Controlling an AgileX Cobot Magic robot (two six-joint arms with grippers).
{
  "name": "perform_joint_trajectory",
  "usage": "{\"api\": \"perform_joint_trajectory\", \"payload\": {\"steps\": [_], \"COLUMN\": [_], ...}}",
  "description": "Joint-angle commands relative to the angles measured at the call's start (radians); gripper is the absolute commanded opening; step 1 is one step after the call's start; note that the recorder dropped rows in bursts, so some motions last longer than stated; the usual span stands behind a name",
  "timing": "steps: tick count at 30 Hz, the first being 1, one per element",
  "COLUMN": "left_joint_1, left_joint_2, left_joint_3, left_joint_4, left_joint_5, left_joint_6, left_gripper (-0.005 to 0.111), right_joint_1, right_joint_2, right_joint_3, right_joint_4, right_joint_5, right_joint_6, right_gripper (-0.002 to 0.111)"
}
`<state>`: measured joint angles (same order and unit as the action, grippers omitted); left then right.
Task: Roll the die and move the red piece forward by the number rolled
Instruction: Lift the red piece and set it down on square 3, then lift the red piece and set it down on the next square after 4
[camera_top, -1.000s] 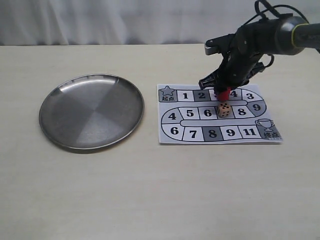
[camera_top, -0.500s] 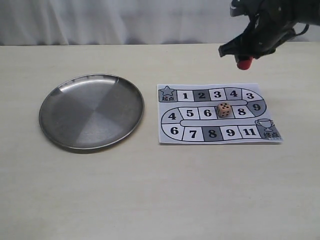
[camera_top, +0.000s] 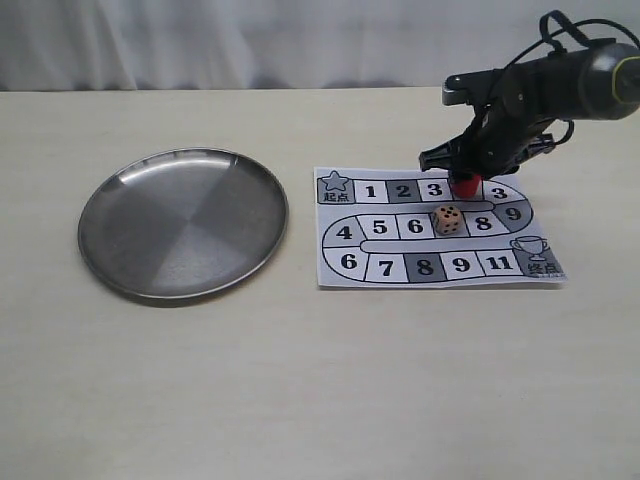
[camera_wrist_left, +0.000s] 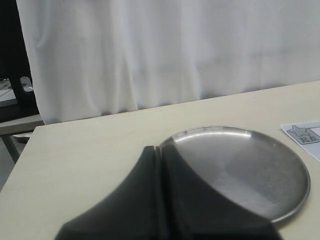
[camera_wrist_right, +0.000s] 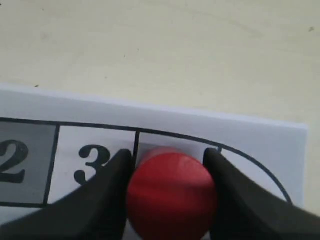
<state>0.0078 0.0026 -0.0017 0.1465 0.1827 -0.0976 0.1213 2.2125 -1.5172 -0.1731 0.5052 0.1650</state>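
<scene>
The red piece (camera_top: 465, 186) stands on the board (camera_top: 400, 258) at the square marked 4, just past the 3. My right gripper (camera_top: 464, 180) is shut on it, and in the right wrist view the red piece (camera_wrist_right: 171, 195) fills the gap between the two black fingers (camera_wrist_right: 107, 192). The beige die (camera_top: 448, 219) rests on the board's middle row between the 6 and the 8, dark pips showing. My left gripper (camera_wrist_left: 159, 150) is shut and empty, held well above the table and pointing nearly level, with the steel plate (camera_wrist_left: 250, 175) ahead of it.
The round steel plate (camera_top: 183, 222) lies left of the board with nothing on it. A white curtain runs behind the table's far edge. The board's star square (camera_top: 335, 186) sits at its top left, the trophy square (camera_top: 541, 258) at its bottom right.
My right gripper lifted the red piece off the 3 square area, carried it up and to the right, then came back down onto the 4 square. The die has not moved.
</scene>
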Motion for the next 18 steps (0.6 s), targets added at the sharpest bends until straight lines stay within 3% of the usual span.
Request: {"api": "perform_joint_trajectory", "payload": {"steps": [1, 11, 18], "left_joint_1": [-0.008, -0.008, -0.008], "left_joint_2": [-0.003, -0.003, -0.003], "left_joint_3": [0.002, 0.002, 0.002], "left_joint_4": [-0.002, -0.002, -0.002], "left_joint_5": [-0.009, -0.009, -0.009], "left_joint_6": [-0.001, -0.001, -0.001], "left_gripper": [0.000, 0.000, 0.000], "right_joint_1": [-0.004, -0.012, -0.047], "right_joint_2": [-0.034, -0.281, -0.260], "right_joint_3": [0.006, 0.006, 0.013], "right_joint_4": [0.007, -0.108, -0.105], "right_joint_5": [0.030, 0.046, 0.076], "right_joint_6": [0.001, 0.006, 0.007], "right_gripper": [0.005, 0.005, 0.005]}}
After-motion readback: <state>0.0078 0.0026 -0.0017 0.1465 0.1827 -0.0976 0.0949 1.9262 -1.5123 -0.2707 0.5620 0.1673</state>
